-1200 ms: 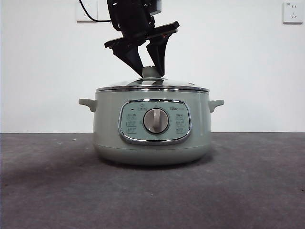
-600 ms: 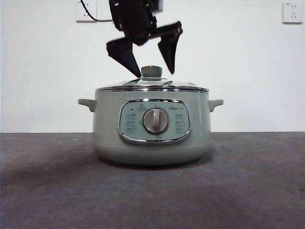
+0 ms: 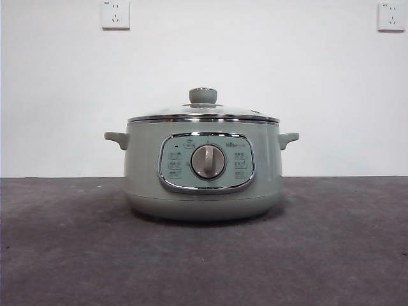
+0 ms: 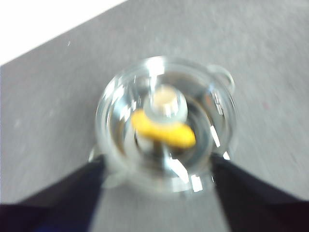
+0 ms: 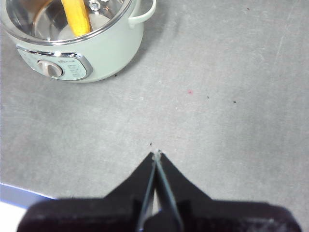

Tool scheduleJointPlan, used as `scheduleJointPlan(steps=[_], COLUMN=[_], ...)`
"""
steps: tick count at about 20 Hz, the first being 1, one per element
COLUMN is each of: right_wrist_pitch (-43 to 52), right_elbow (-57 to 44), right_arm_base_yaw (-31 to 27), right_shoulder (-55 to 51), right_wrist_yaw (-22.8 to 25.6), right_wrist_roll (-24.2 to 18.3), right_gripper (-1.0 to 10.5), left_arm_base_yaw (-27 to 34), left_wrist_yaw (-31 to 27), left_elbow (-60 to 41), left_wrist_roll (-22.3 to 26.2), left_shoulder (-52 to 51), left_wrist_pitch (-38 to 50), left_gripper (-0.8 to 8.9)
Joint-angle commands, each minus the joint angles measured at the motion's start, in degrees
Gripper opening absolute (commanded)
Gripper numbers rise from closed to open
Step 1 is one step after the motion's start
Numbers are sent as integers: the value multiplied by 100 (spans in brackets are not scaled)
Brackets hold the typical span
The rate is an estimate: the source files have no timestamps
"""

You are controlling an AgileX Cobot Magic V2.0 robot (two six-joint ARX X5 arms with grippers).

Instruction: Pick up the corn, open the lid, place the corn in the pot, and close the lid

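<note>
The pale green pot [image 3: 204,185] stands mid-table with the lid [image 3: 204,116] seated on it and the knob [image 3: 203,95] upright. Through the lid's glass [image 4: 120,111] the yellow corn [image 4: 164,133] lies inside the pot; the right wrist view shows the corn [image 5: 77,17] there too. High above the lid, my left gripper [image 4: 157,164] hangs wide open and holds nothing; that view is blurred. My right gripper [image 5: 157,153] is shut and empty over bare table, well away from the pot [image 5: 111,53]. Neither arm shows in the front view.
Grey table surface [image 3: 331,242] stretches all around the pot. A white wall behind it carries two sockets [image 3: 115,14] [image 3: 391,16]. The table's blue edge [image 5: 14,191] lies close to my right gripper.
The gripper at the knob spread its jaws, let go of the lid's knob and rose out of the front view. The lid stays on the pot.
</note>
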Motion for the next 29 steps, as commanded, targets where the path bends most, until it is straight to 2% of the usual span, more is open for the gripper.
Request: scheduleJointPlan(steps=[1, 7, 10, 13, 15, 16, 19, 21, 23, 26, 29], right_wrist_pitch=[24, 24, 24, 24, 24, 24, 24, 24, 24, 22, 22], right_elbow=[-68, -68, -68, -68, -68, -68, -68, -68, -68, -68, -68], right_arm_base_yaw=[-4, -4, -4, -4, -4, -4, -4, -4, -4, -4, -4], right_shoulder=[-2, -2, 0, -2, 0, 0, 0, 0, 0, 0, 0], right_wrist_yaw=[24, 24, 24, 24, 24, 24, 24, 24, 24, 24, 24], right_wrist_roll=[57, 57, 57, 57, 57, 57, 57, 57, 57, 57, 57], right_gripper=[-11, -12, -11, -12, -12, -12, -11, -11, -12, -11, -11], left_arm_base_yaw=[-24, -22, 9, 601, 1154, 1412, 2100, 2411, 2704, 3086, 3220], left_wrist_yaw=[264, 387, 155, -55, -52, -37, 621, 686, 671, 671, 669], left_elbow=[-22, -22, -76, -841, -2000, -2774, -5569, -7357, -8815, -10266, -10904], left_wrist_roll=[-221, -293, 522, 621, 621, 599, 551, 538, 372, -50, -118], left_shoulder=[-420, -1086, -1174, -1552, -2002, -2323, -3718, -4806, -5827, -7114, -7825], left_wrist_pitch=[-396, -442, -505, -503, -389, 22, 2612, 4207, 5318, 5958, 5963], left_gripper=[-3, -3, -3, -3, -3, -3, -3, -3, -3, -3, -3])
